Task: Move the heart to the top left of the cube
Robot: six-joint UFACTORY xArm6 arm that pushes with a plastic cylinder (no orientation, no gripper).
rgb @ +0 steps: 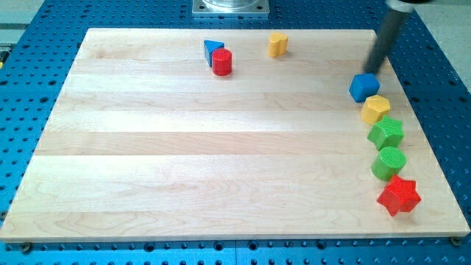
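Yellow heart [277, 44] sits by the desk's [221, 147] top edge, right of middle. It is well apart from my tip [370, 71], up and toward the left edge. My tool is a bare rod holding nothing. The tip stands just at the blue cube's [363, 87] upper side near the right edge; I cannot tell if they touch. Any careless sweep from here could shove the cube into the yellow block [375, 109] below it, shifting my target. Pushed askew, the heart might slip off the top edge.

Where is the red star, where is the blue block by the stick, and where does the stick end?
red star [398, 196], camera view, middle of its top face.
blue block [363, 87], camera view, middle of its top face.
my tip [370, 71], camera view, rod's very end, just above the blue block.
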